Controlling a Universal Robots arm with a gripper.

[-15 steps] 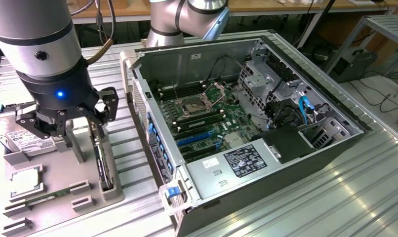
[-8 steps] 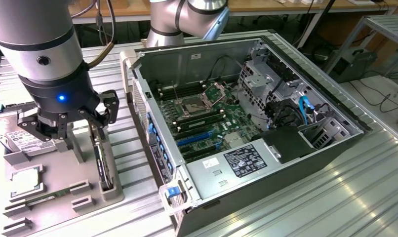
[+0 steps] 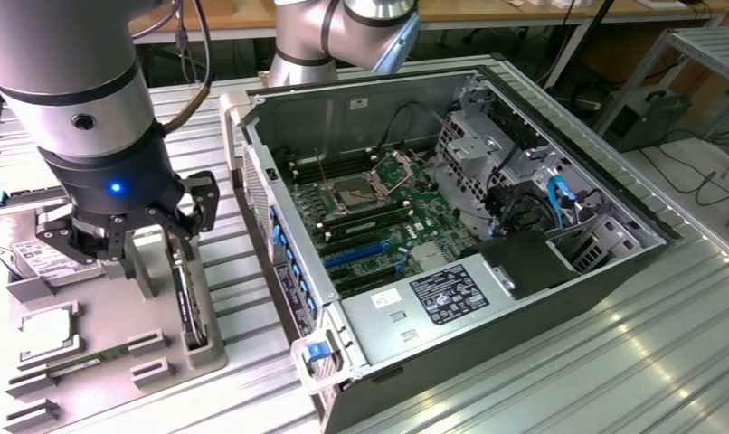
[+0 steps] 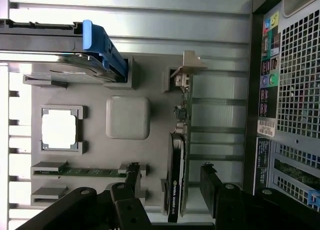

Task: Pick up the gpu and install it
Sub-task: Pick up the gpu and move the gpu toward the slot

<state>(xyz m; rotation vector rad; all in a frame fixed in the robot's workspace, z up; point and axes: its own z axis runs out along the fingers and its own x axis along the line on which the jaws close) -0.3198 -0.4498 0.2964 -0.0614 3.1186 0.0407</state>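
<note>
The gpu [image 3: 191,307] stands on edge in a slot of the grey fixture tray [image 3: 111,389], at the exterior view's left beside the open computer case. In the wrist view the gpu [image 4: 177,165] appears edge-on, a thin green card with a black fan side and a silver end bracket [image 4: 191,65]. My gripper [image 3: 147,240] hangs just above it, open. In the wrist view the gripper [image 4: 171,168] has one black finger on each side of the card, both apart from it, and nothing is held.
The fixture tray also holds a hard drive [image 4: 50,50] with a blue handle, a processor [image 4: 58,130] and a memory stick [image 4: 80,171]. The open case [image 3: 486,108] lies right of the tray, its motherboard with blue card slots [image 3: 358,253] exposed. The bench is ribbed metal.
</note>
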